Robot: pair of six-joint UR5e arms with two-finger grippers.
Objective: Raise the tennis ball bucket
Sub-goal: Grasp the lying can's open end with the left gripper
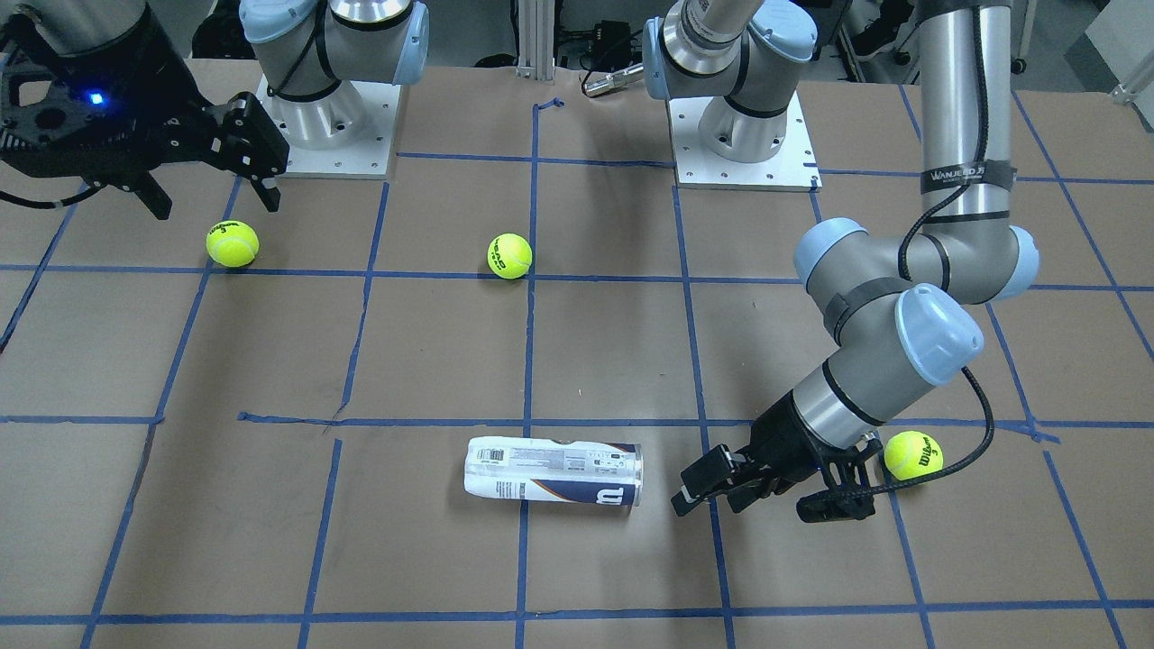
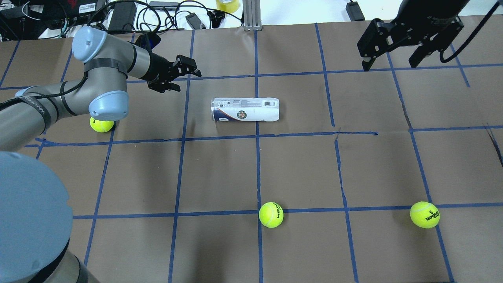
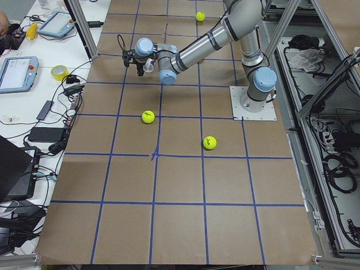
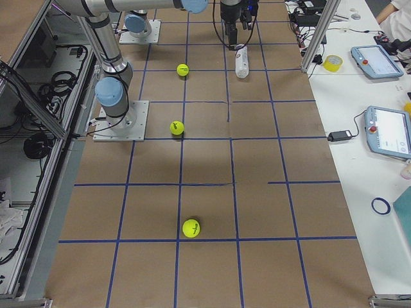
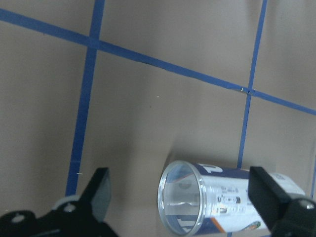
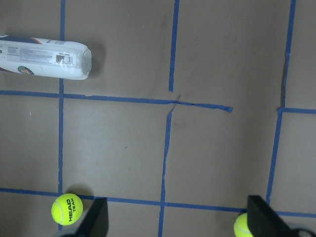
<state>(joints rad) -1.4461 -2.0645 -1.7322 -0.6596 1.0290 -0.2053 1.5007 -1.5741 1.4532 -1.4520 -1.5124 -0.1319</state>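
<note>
The tennis ball bucket [image 2: 245, 109] lies on its side on the brown table, a clear tube with a white and navy label. It also shows in the front view [image 1: 553, 470]. Its silvery open rim [image 5: 180, 203] faces my left gripper. My left gripper [image 2: 184, 78] is open and empty, low over the table, a short way off that rim end and apart from it; the front view [image 1: 699, 487] shows the gap. My right gripper [image 2: 389, 65] is open and empty, raised high at the far right, well away from the bucket [image 6: 44, 57].
Five yellow-green tennis balls lie loose: one under my left arm's elbow [image 2: 101, 124], one near the middle front [image 2: 271, 214], one at the front right [image 2: 424, 214], one farther out on each side. Blue tape lines grid the table. Cables and boxes lie beyond the far edge [image 2: 118, 15].
</note>
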